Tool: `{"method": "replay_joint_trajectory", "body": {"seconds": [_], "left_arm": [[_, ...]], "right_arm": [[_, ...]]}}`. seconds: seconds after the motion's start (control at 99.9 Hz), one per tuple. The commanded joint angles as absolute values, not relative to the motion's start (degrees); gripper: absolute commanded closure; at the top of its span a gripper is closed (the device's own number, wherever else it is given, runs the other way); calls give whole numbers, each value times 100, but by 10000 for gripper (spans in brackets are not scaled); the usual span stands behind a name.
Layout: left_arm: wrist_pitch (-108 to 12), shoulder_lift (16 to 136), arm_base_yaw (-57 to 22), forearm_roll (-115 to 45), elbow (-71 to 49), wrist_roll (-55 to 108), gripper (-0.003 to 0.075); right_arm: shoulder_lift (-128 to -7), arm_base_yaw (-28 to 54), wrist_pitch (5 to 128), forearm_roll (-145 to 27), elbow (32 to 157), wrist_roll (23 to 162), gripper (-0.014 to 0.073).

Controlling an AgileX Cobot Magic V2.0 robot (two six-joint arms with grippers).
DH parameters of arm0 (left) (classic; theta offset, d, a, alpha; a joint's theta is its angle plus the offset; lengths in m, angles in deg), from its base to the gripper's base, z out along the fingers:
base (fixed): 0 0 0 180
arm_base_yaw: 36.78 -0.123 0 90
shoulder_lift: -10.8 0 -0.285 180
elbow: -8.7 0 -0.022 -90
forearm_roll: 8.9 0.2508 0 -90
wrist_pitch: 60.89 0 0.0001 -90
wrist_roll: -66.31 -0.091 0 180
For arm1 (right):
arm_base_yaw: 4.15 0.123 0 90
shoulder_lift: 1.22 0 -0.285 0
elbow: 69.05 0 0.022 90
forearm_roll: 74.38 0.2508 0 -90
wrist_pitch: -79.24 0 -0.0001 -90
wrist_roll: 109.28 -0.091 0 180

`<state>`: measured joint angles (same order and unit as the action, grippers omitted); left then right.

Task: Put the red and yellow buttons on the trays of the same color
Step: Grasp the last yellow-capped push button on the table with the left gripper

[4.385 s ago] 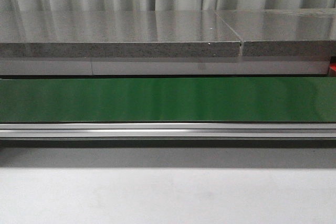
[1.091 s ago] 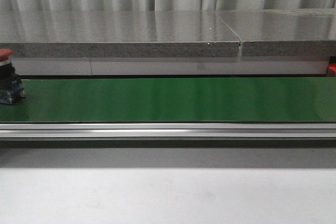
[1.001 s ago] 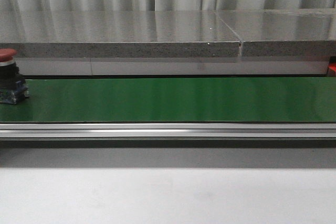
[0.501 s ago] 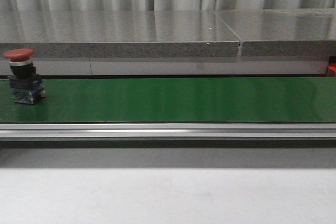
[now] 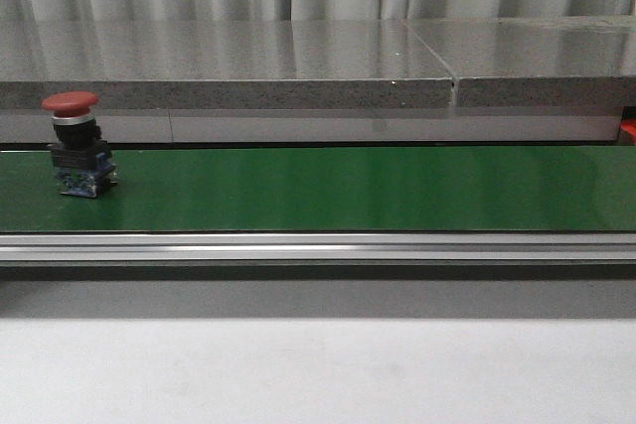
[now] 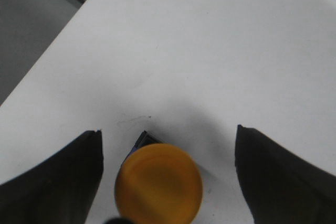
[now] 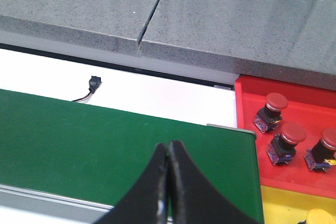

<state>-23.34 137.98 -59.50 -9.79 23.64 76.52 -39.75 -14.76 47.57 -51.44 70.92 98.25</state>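
Observation:
A red button (image 5: 76, 142) with a dark base stands upright on the green belt (image 5: 338, 188) at the far left. In the left wrist view a yellow button (image 6: 158, 183) stands on a white surface between the wide-apart fingers of my open left gripper (image 6: 168, 135), touching neither. My right gripper (image 7: 168, 147) is shut and empty above the belt (image 7: 105, 140). Beyond the belt's end lies the red tray (image 7: 294, 103) holding three red buttons (image 7: 286, 141). Next to it is the yellow tray (image 7: 283, 203) with a yellow button (image 7: 319, 217) at the frame's edge.
A grey stone slab (image 5: 229, 62) runs behind the belt, with a seam (image 5: 455, 86) toward the right. An aluminium rail (image 5: 318, 246) edges the belt in front, then a white tabletop (image 5: 318, 369). A small black connector with wires (image 7: 93, 84) lies on the white strip.
The red button came into view at the left edge and has ridden the belt to the right. Neither gripper shows in the earlier frames.

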Motion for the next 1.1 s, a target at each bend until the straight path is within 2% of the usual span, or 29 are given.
{"method": "replay_joint_trajectory", "body": {"seconds": [0.0, 0.09, 0.16, 0.35, 0.471, 0.841, 1.091], "left_arm": [[-2465, 13615, -5957, -1001, 2633, 7635, 206], [-2409, 13659, -5957, -1001, 2633, 7635, 219], [-2368, 13673, -5957, -1001, 2633, 7635, 284], [-2243, 13662, -5957, -1001, 2633, 7635, 603], [-2162, 13532, -5957, -1033, 2633, 7635, 739], [-1758, 12193, -5494, -1244, 2604, 7584, 739], [-1894, 11012, -4760, -1244, 1826, 7452, 739]], "right_arm": [[-3983, -1475, 5123, -5086, 7239, 9869, 662], [-3983, -1475, 5123, -5086, 7239, 9869, 662], [-3983, -1475, 5123, -5086, 7239, 9869, 662], [-3983, -1475, 5123, -5086, 7239, 9869, 662], [-3983, -1475, 5123, -5086, 7239, 9869, 662], [-3983, -1475, 5123, -5086, 7239, 9869, 662], [-3983, -1475, 5123, -5086, 7239, 9869, 662]]}}
